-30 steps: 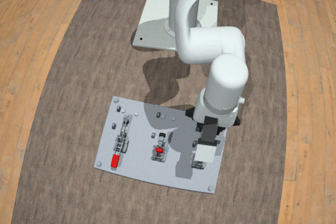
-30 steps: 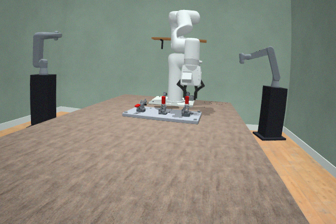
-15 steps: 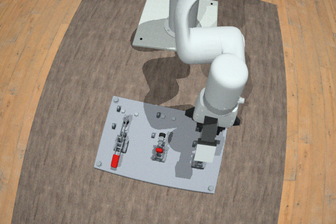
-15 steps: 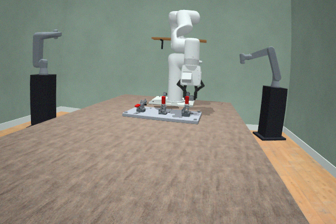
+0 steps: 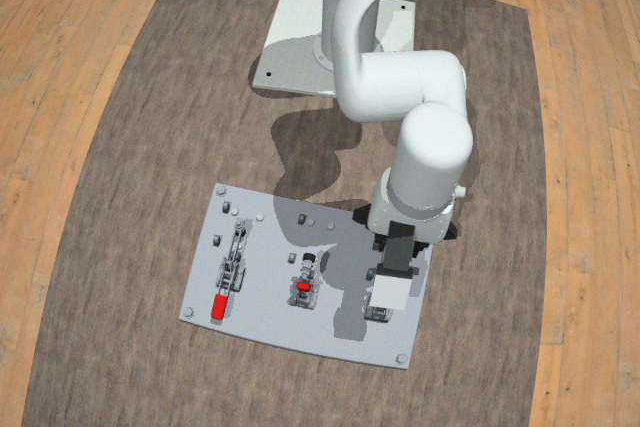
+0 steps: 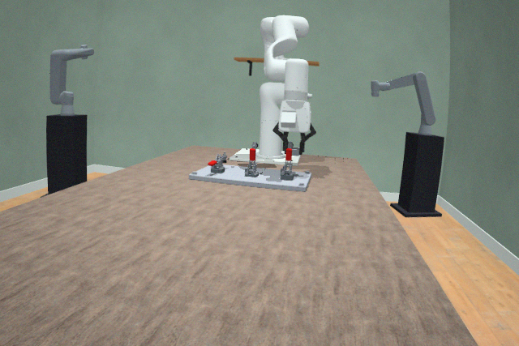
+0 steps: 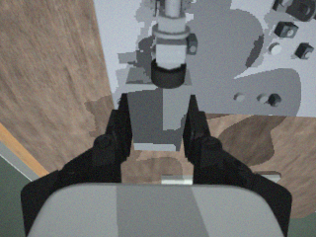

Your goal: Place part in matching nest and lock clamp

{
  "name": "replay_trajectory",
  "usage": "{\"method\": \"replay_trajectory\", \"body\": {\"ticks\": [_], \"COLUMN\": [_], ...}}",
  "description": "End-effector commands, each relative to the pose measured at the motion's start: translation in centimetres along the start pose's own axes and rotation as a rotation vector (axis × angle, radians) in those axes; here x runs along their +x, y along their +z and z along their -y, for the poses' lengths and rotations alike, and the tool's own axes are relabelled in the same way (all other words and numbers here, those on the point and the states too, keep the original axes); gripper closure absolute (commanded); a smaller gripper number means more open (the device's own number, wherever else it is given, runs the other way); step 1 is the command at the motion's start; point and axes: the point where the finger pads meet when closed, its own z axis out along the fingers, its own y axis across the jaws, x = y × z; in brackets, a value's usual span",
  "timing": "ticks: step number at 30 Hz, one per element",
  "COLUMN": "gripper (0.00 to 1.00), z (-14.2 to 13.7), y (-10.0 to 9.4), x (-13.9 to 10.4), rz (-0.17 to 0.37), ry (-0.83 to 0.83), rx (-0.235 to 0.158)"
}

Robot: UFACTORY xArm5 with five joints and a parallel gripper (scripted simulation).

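My gripper [image 7: 158,108] [image 6: 295,146] is shut on the grey block part [image 7: 154,123], which I hold by its long sides in the air. It hangs over the far right end of the grey fixture plate [image 5: 258,277] [image 6: 234,177] [image 7: 217,30]. In the wrist view the part's front end points at the right nest's clamp [image 7: 170,46], whose black pressure pad [image 7: 169,76] shows just ahead. In the top view the arm hides the part. The right clamp's red handle [image 6: 289,153] stands upright.
The middle clamp [image 5: 303,285] [image 6: 252,153] has its red handle upright. The left clamp's red handle [image 5: 219,306] [image 6: 212,162] lies flat. Small pads and blocks [image 5: 310,220] [image 7: 262,97] stand near the plate's far edge. The arm's base plate [image 5: 289,40] lies behind.
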Motion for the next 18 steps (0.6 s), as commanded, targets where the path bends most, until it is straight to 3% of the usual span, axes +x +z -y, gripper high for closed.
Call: {"method": "replay_trajectory", "body": {"ticks": [1,18], "gripper": [1.0,1.0], "z": [0.0,0.0], "y": [0.0,1.4], "x": [0.1,0.3], "rz": [-0.003,-0.004], "ry": [0.0,0.0], "rx": [0.001,0.001]}}
